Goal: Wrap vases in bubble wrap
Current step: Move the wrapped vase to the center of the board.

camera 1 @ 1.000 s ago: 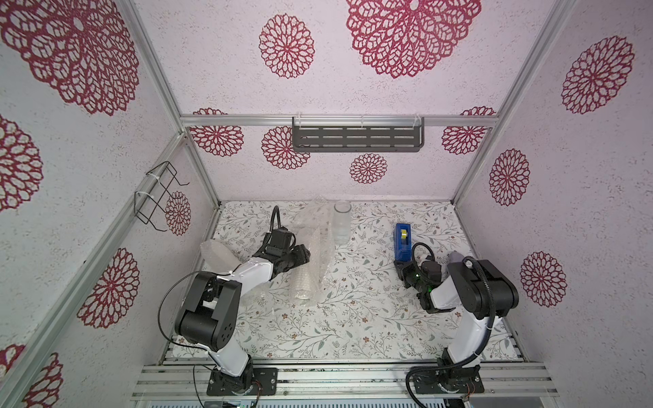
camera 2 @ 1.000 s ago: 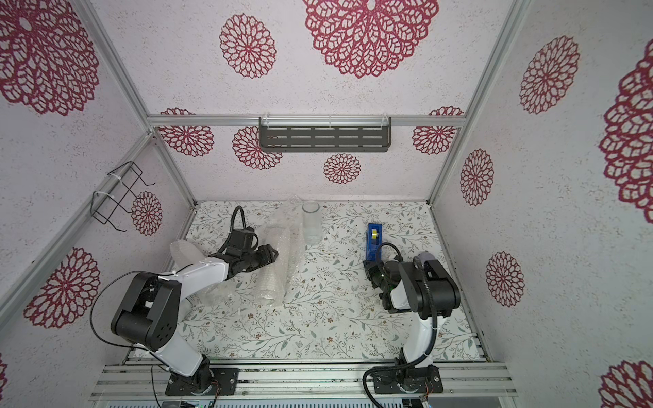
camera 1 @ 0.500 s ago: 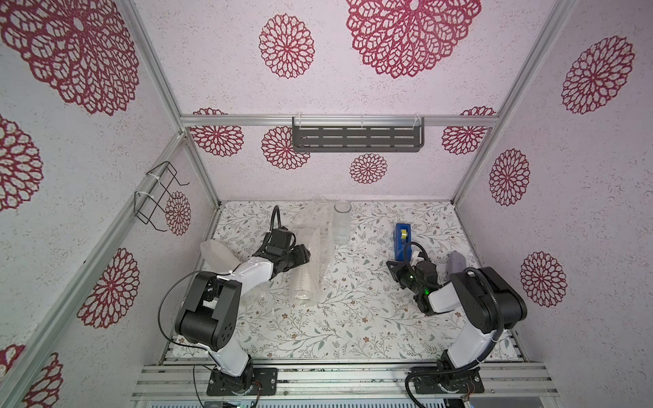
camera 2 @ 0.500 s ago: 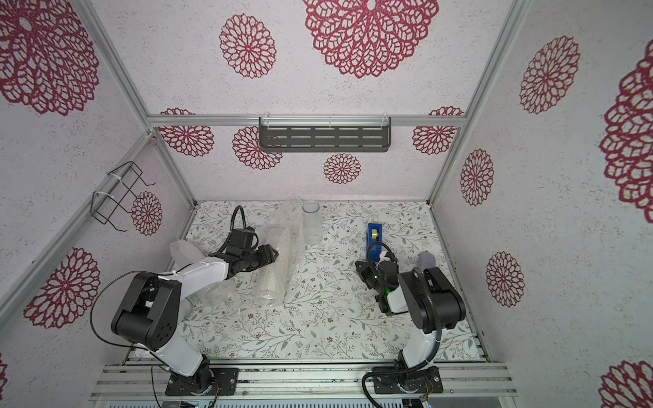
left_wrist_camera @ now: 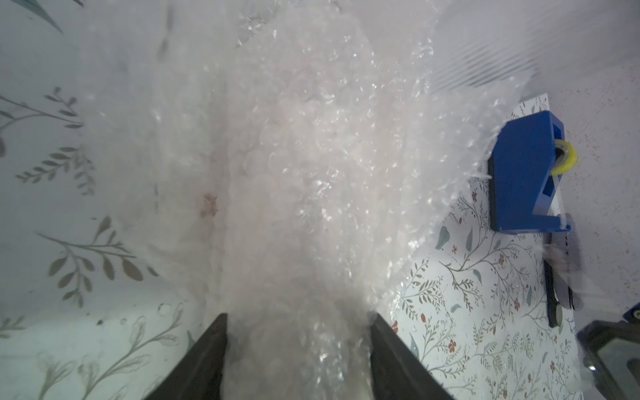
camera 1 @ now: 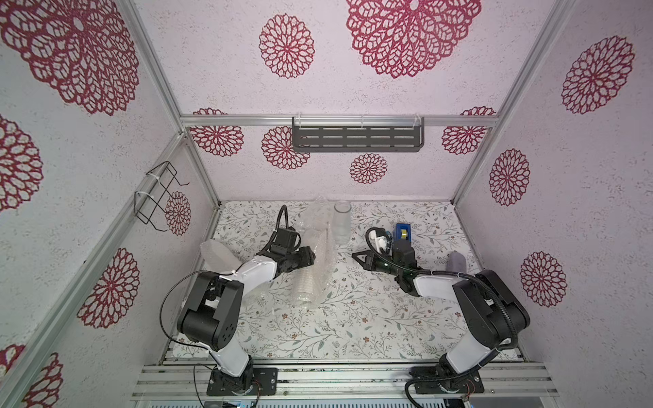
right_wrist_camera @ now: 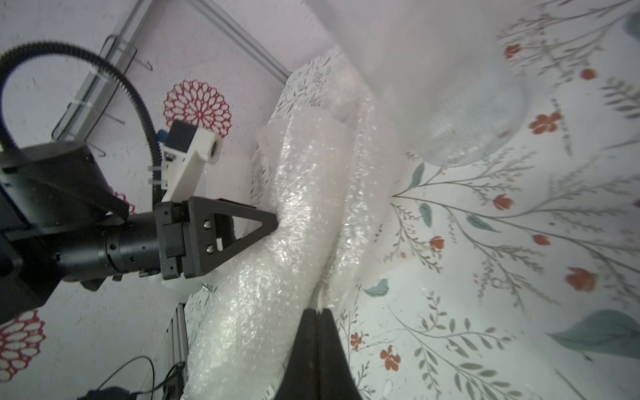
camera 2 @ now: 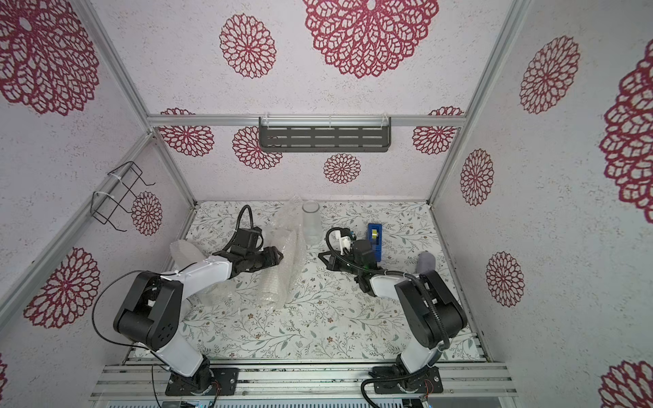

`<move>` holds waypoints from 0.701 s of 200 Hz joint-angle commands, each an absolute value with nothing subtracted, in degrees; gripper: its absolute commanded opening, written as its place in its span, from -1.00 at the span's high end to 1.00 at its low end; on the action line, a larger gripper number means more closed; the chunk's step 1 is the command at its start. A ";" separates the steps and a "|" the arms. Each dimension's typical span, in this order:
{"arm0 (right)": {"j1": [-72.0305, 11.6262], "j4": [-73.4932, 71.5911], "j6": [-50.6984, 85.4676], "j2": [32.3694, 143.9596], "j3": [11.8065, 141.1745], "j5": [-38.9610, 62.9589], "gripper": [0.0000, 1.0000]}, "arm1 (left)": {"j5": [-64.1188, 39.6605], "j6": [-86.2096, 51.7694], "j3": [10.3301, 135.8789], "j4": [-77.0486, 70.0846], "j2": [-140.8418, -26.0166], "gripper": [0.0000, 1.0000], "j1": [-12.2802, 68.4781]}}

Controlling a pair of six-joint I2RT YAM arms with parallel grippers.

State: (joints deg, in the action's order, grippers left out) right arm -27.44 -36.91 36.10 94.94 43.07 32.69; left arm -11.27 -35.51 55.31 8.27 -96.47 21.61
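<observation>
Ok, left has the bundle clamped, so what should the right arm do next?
Probably ease the right gripper in toward the bubble wrap's loose edge: its jaws are shut and appear just short of it in a top view, while the left gripper clamps the wrap steady.

Light: bright, even, diffuse; no hard glare. Shadows: faint, soft-edged on the table (camera 1: pixel 353 335). Both top views: sharp, with wide-angle stretch of the wall pattern (camera 1: pixel 70 53) toward 9 and 3 o'clock. Left wrist view: bubble wrap (left_wrist_camera: pixel 311 173) close to the lens, milky, soft, speckled with glints; tape dispenser (left_wrist_camera: pixel 519 173) crisp. Right wrist view: clear vase (right_wrist_camera: pixel 467 114) out of focus; table print smeared near the edges.
</observation>
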 commanded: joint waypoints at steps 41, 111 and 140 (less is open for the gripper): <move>-33.83 -24.32 21.21 92.11 48.42 39.55 1.00 | -17.31 -33.84 54.27 12.76 -98.35 -0.24 26.76; -35.24 -17.72 14.33 89.21 49.45 34.56 1.00 | -19.58 -31.08 53.88 13.47 -98.26 -0.23 28.64; -35.07 -15.68 12.65 89.97 52.64 34.41 1.00 | -19.00 -30.78 53.34 13.65 -97.80 -0.22 29.61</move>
State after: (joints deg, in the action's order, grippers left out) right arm -35.29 -17.67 16.45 91.31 48.86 35.16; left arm -14.57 -32.51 55.33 8.67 -96.51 27.03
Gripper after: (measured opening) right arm 0.046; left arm 0.613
